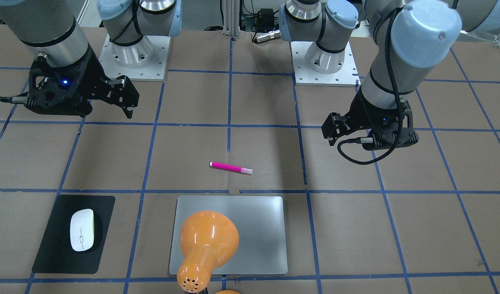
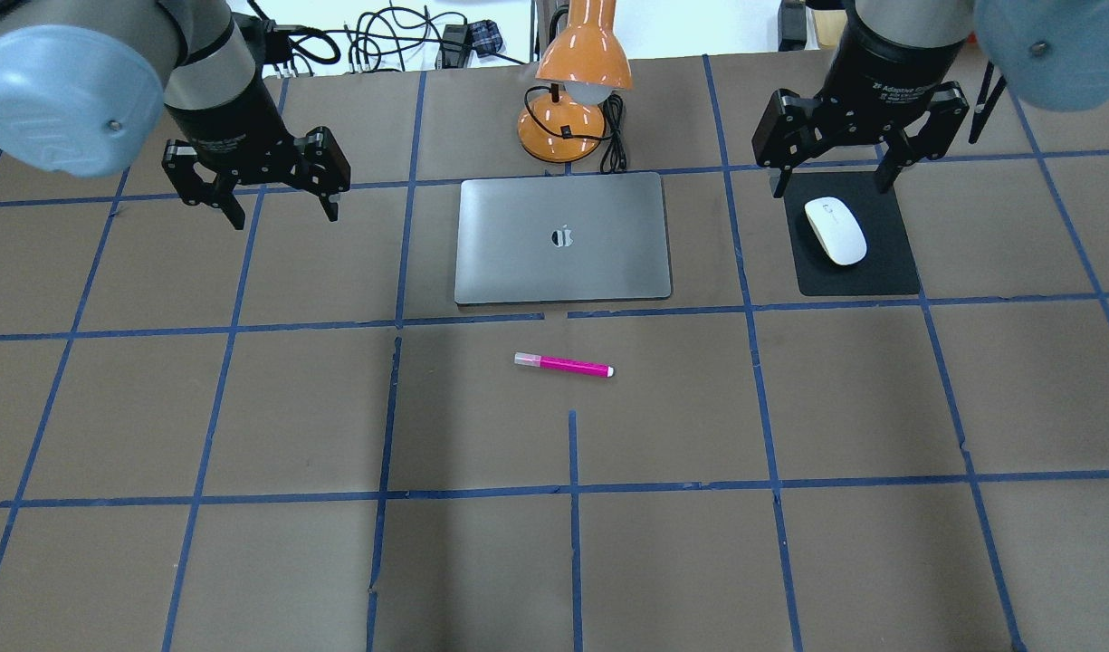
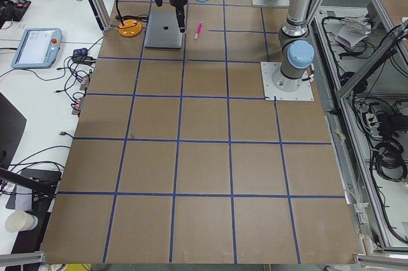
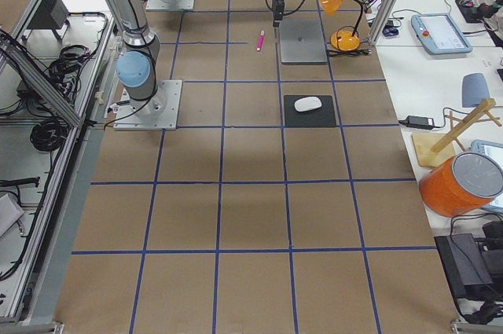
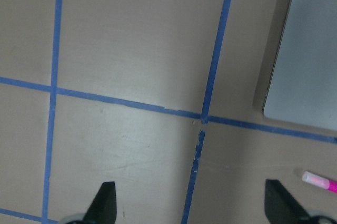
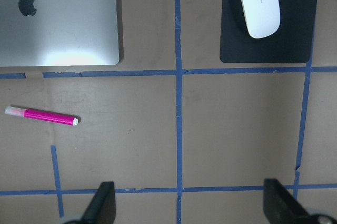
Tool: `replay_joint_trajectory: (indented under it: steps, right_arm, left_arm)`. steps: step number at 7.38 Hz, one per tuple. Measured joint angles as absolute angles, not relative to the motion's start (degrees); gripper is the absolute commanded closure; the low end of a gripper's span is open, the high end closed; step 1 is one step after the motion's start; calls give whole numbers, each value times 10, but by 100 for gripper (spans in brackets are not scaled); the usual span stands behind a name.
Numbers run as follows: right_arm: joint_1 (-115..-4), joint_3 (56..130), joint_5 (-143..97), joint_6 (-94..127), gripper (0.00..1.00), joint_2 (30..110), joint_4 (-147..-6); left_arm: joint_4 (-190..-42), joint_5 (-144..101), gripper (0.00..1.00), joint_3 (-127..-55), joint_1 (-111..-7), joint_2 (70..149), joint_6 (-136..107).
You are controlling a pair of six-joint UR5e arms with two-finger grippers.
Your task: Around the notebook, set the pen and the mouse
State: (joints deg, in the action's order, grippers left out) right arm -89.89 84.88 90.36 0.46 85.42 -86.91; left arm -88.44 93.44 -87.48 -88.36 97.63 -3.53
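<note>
1. Left fingers (image 2: 326, 172): 2, spread wide, nothing between them. They hang raised above the counter (image 2: 246, 407), to the left of the notebook (image 2: 518, 272), and touch nothing. In the left wrist view both tips frame bare brown surface and blue tape lines.

2. Right fingers (image 2: 780, 136): 2, also spread wide and empty. They are raised above the right side of the counter, clear of every object.

3. Pen (image 2: 564, 365): magenta, lying flat on the counter on the near side of the notebook, with a strip of bare surface between them. It lies roughly parallel to the notebook's near edge, pale cap end to the left. Neither pair of fingers touches it.

4. Mouse (image 2: 836, 231): white, resting on a black mat (image 2: 889, 263) to the right of the notebook, with a gap and 1 blue tape line between mat and notebook.

5. Notebook: silver-grey, closed, flat, around the middle of the counter's far half.

6. Lamp (image 2: 572, 81): orange, its base just beyond the notebook's far edge.
</note>
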Motion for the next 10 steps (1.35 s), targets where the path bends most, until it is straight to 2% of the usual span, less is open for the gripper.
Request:
replay_joint_trajectory:
  steps: [10]
  right_arm:
    - [-894,856,899,7,0,850,-873]
  left_arm:
    - [-952,906,0,-887,-861,927,79]
